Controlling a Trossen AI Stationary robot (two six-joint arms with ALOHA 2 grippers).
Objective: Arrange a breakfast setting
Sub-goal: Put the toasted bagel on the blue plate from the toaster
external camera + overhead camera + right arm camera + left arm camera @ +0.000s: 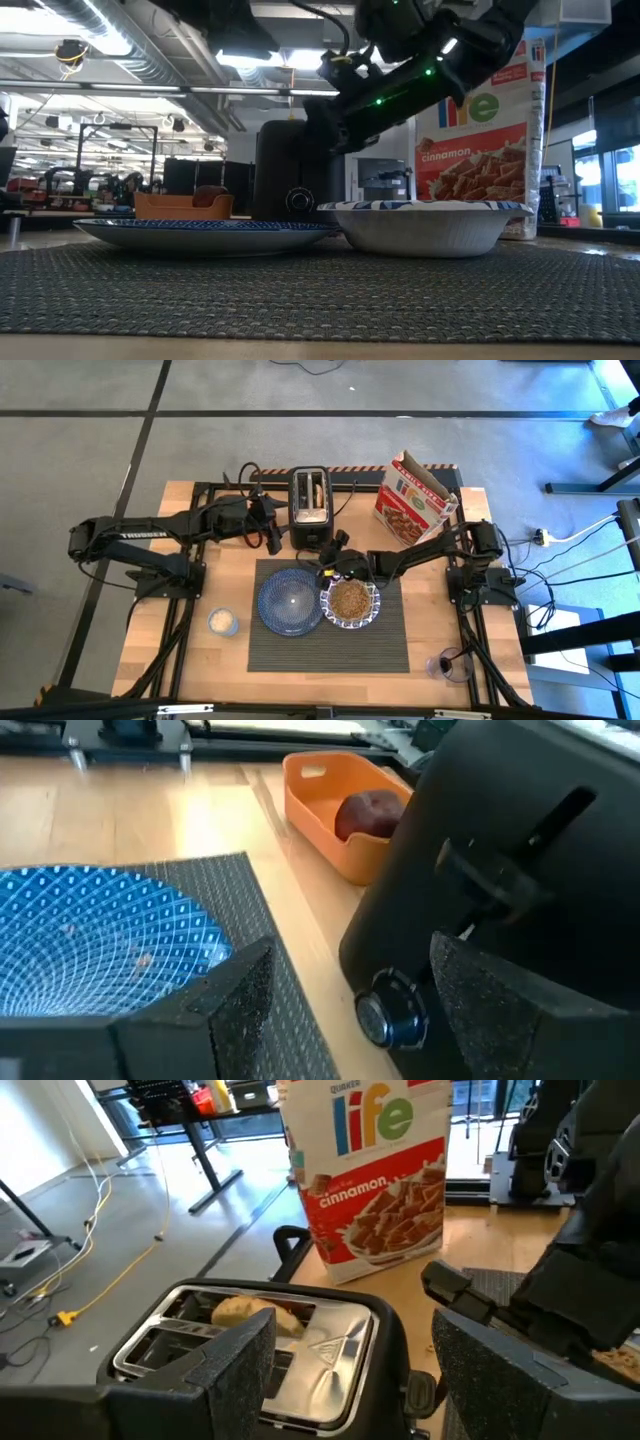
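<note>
**Bagel in the toaster, both claws spread nearby**

The left gripper (pixel 350 1370) hangs with its fingers wide apart and empty, just beside the black toaster (pixel 311 507). A bagel (pixel 245 1312) stands in one slot, only its top edge showing. It is probably light, crusty and easily crushed, so a gentle pinch across that exposed rim looks best.

The right gripper (pixel 345 1005), also spread and empty, sits near the toaster's front knob (pixel 383 1013), above the placemat (pixel 330 650).

On the mat, the blue plate (pixel 290 601) is bare; the patterned bowl (pixel 350 602), just beside it, holds brown cereal. The orange tub (pixel 340 805) holds a dark red apple (pixel 365 815).
</note>
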